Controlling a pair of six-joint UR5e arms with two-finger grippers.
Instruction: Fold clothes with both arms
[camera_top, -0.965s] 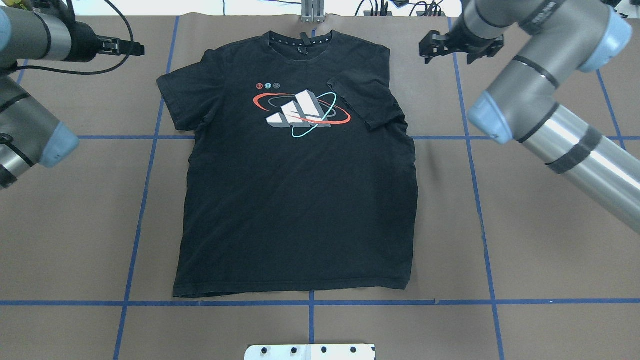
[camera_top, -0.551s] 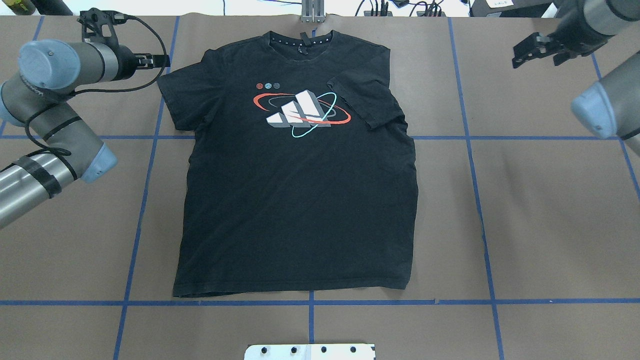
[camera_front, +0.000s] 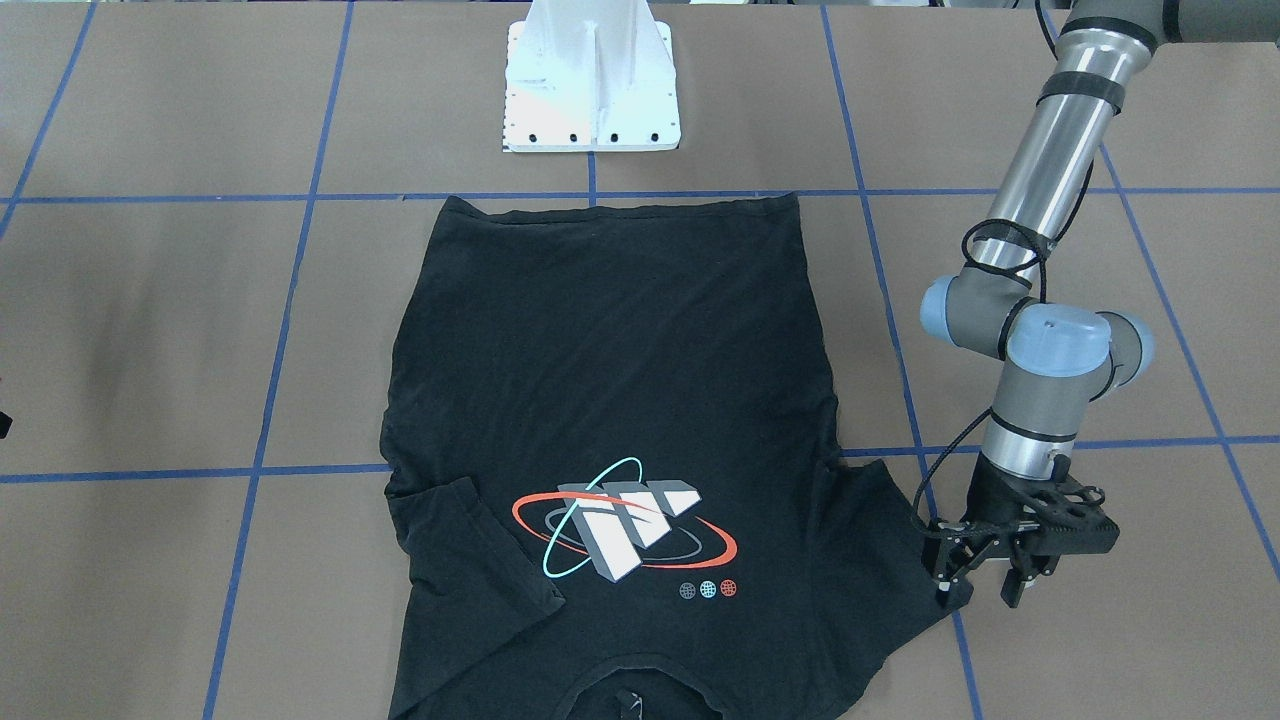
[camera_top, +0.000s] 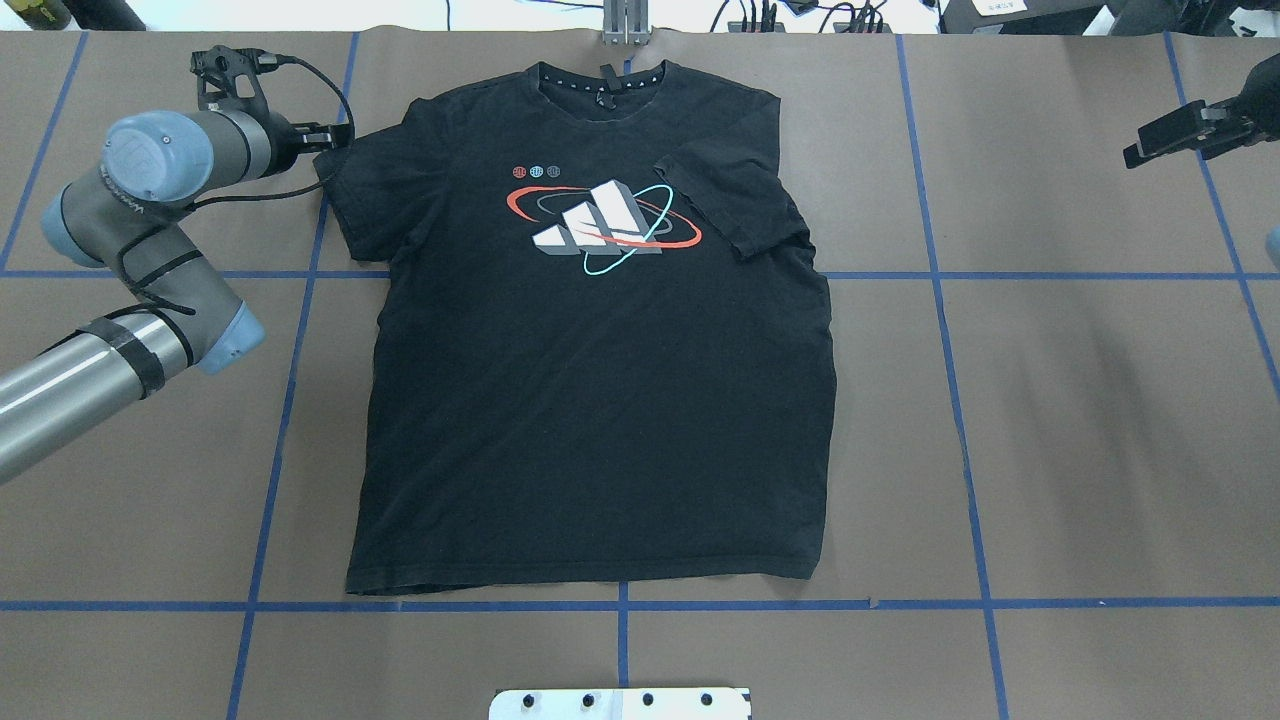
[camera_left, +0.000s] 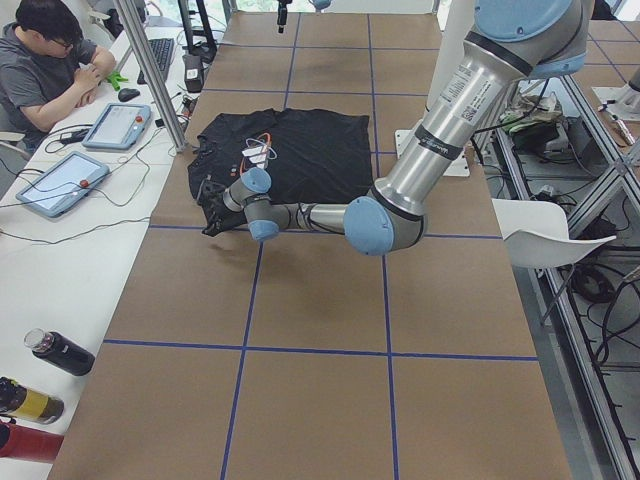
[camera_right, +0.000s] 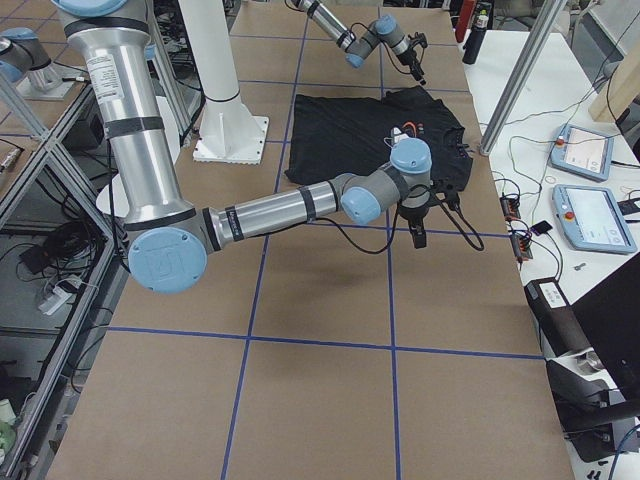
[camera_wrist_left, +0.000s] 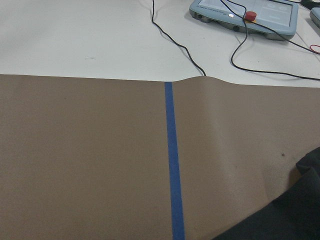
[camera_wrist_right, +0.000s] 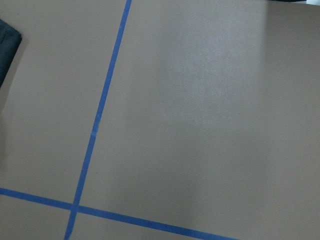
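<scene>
The T-shirt (camera_top: 600, 400) lies flat on the table (camera_top: 1000, 450), print up. The left gripper (camera_front: 982, 590), fingers spread, sits at its outspread sleeve (camera_front: 885, 530); closing on that hem looks next. The right gripper (camera_top: 1165, 135) hangs well clear of the T-shirt, fingers wide open.

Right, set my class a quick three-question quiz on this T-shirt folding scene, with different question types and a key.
1. True or false: the T-shirt lies flat with its print side up.
2. Which sleeve is folded in over the front? A) the robot's left B) the robot's right C) both
3. Fill in: the ___ tool sits at a sleeve's edge.
Key: 1 true; 2 B, the right sleeve; 3 left, the left tool.
</scene>
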